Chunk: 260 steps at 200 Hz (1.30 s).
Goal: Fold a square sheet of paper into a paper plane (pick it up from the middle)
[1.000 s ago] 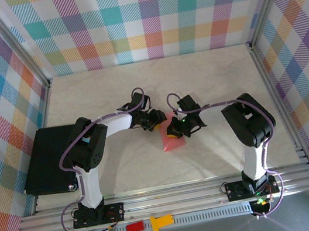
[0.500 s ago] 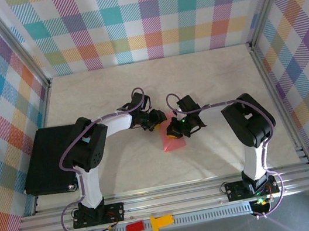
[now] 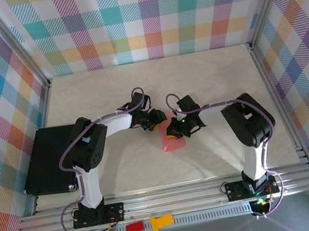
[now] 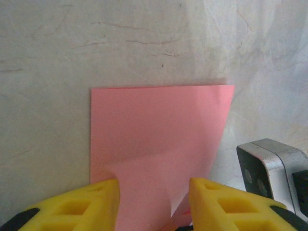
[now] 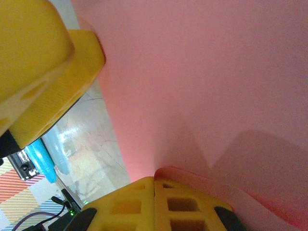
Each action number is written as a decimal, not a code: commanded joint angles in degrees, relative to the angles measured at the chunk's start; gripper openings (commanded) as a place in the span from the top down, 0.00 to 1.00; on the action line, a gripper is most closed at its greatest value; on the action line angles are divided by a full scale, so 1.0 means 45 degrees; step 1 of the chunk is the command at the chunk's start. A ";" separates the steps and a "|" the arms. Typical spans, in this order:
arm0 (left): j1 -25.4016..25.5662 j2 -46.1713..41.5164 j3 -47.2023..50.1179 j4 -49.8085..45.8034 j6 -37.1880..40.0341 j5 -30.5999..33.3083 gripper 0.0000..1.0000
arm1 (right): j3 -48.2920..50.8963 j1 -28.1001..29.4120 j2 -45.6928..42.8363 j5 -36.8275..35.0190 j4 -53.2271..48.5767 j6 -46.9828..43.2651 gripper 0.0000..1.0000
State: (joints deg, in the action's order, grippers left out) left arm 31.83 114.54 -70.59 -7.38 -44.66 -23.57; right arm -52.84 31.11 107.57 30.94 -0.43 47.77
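The square sheet of paper (image 3: pixel 168 143) is salmon pink and lies mid-table, partly under both grippers. In the left wrist view the sheet (image 4: pixel 159 125) lies flat at its far edge, and creases rise near my fingers. My left gripper (image 4: pixel 154 185) (image 3: pixel 157 122) is open, its yellow fingers (image 4: pixel 77 204) standing apart astride the paper's near part. My right gripper (image 5: pixel 154 180) (image 3: pixel 175 132) is shut, its tips against the sheet (image 5: pixel 207 82). A raised fold curls behind them, and no paper shows between the pads. A left finger (image 5: pixel 48 72) sits at the upper left there.
A black pad (image 3: pixel 46 160) lies at the table's left edge. A small red block (image 3: pixel 134 227) and a yellow piece (image 3: pixel 160 222) rest on the front rail. Plaid walls and metal rails (image 3: pixel 266 73) enclose the table. The right wrist's grey housing (image 4: pixel 272 173) is close beside my left fingers.
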 commanded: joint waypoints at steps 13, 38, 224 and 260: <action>-0.0121 -0.1392 0.1064 0.0606 -0.0702 0.1143 0.59 | 0.0335 0.0079 0.0676 -0.0625 -0.1087 -0.0161 0.97; -0.0185 -0.2260 0.2466 0.1727 -0.1173 0.1390 0.60 | 0.0355 0.0083 0.0740 -0.0654 -0.1153 -0.0068 0.85; 0.1291 -0.3945 0.6527 0.5997 -0.3375 0.0180 0.92 | 0.0357 0.0082 0.1154 -0.1229 -0.2094 0.0128 0.86; 0.1525 -0.3661 0.6474 0.5976 -0.3473 0.0122 1.00 | 0.0302 0.0073 0.1175 -0.1499 -0.2301 0.0164 0.96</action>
State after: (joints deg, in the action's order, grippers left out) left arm 37.65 96.88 -41.39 18.28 -59.57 -22.00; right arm -53.71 31.16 108.25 30.85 -1.56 48.60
